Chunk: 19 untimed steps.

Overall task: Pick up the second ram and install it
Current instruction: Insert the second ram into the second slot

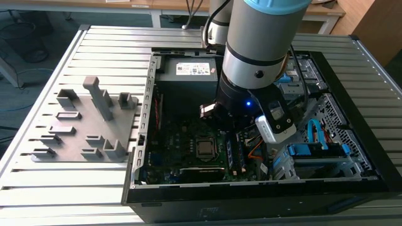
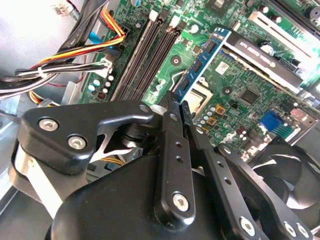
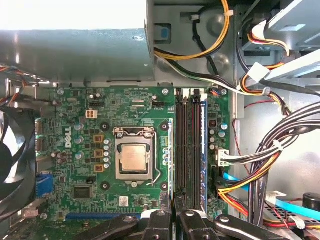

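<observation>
Exterior view: arm (image 1: 264,56) reaches down into an open computer case (image 1: 251,200) on the slatted table (image 1: 63,188). A grey fixture block (image 1: 88,127) sits at the exterior view's left.

Second wrist view: end effector (image 2: 177,104) pinched narrow on the second ram (image 2: 202,57), held above the motherboard (image 2: 250,85), near the memory slots (image 2: 150,50).

First wrist view: ram edge-on, between processor (image 3: 134,159) and slots.

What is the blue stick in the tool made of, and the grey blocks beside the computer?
The second ram in the tool looks like a stiff, slightly glossy blue circuit board carrying dark matte chips, likely plastic-cased. The grey blocks look like matte plastic: even grey, no shine, soft edges, though I can't be sure.
</observation>
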Each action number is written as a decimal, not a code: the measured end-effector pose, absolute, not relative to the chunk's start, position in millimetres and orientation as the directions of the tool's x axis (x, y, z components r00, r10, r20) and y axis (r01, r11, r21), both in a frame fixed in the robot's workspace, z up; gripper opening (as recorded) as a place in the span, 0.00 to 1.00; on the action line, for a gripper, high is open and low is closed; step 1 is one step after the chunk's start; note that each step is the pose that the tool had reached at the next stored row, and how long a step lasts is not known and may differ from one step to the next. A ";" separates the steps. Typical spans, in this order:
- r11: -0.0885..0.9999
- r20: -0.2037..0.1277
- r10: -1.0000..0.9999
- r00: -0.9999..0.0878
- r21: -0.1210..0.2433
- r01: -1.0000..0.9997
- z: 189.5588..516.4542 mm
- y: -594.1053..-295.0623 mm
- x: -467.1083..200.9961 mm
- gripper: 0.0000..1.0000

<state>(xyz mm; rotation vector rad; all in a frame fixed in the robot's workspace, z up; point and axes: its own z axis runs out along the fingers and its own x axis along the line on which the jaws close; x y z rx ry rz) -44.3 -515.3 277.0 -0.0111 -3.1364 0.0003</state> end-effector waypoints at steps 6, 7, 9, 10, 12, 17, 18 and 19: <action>1.000 -0.027 0.007 -1.000 0.002 0.007 276.5 -515.3 -44.3 0.14; 1.000 -0.027 0.007 -1.000 0.003 0.007 276.5 -515.3 -44.3 0.14; 1.000 -0.027 0.010 -1.000 0.011 0.010 276.5 -515.4 -44.4 0.14; 1.000 -0.027 0.014 -1.000 0.024 0.014 276.4 -515.4 -44.4 0.14; 0.999 -0.027 0.020 -0.999 0.040 0.019 276.3 -515.3 -44.4 0.14; 0.999 -0.027 0.020 -0.999 0.040 0.019 276.3 -515.3 -44.4 0.14; 0.999 -0.027 0.020 -0.999 0.040 0.019 276.3 -515.3 -44.4 0.14; 0.999 -0.027 0.020 -0.999 0.040 0.019 276.2 -515.4 -44.4 0.14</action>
